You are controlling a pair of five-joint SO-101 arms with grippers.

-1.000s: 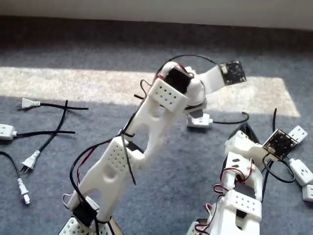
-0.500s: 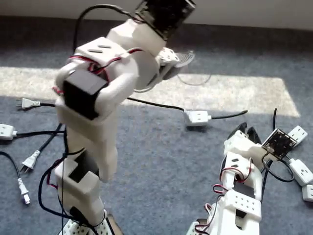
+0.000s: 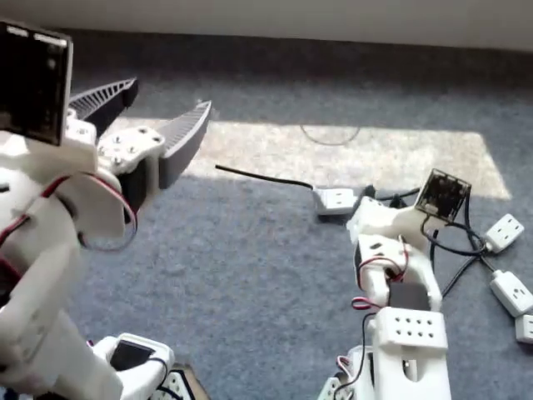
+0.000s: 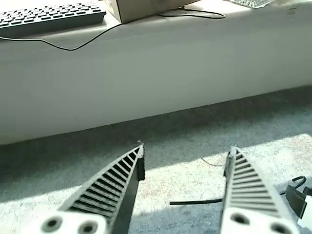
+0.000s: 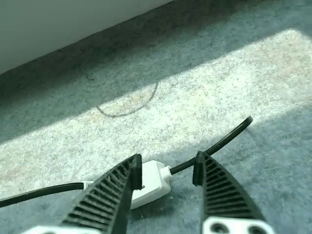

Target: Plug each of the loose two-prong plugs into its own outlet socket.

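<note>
A white outlet socket (image 3: 337,198) lies mid-carpet on a black cable (image 3: 258,177). My right gripper (image 3: 365,197) is low beside it. In the right wrist view the right gripper (image 5: 168,158) is open, and the socket (image 5: 152,183) lies just past its left fingertip, with its cable (image 5: 219,141) running out between the fingers. My left gripper (image 3: 171,95) is raised high at the left, open and holding nothing. In the left wrist view the left gripper (image 4: 185,147) faces the wall. The left arm hides the left side of the carpet.
Three more white sockets (image 3: 504,230) (image 3: 511,292) (image 3: 525,327) lie on cables at the far right. A pale wall (image 4: 156,73) borders the carpet's far side, with a keyboard (image 4: 48,17) on the ledge above. A sunlit strip (image 3: 391,154) crosses the grey carpet.
The left arm has swung up and to the left, away from the middle socket, and now covers the plugs on the left. The right arm has turned left, toward the middle socket.
</note>
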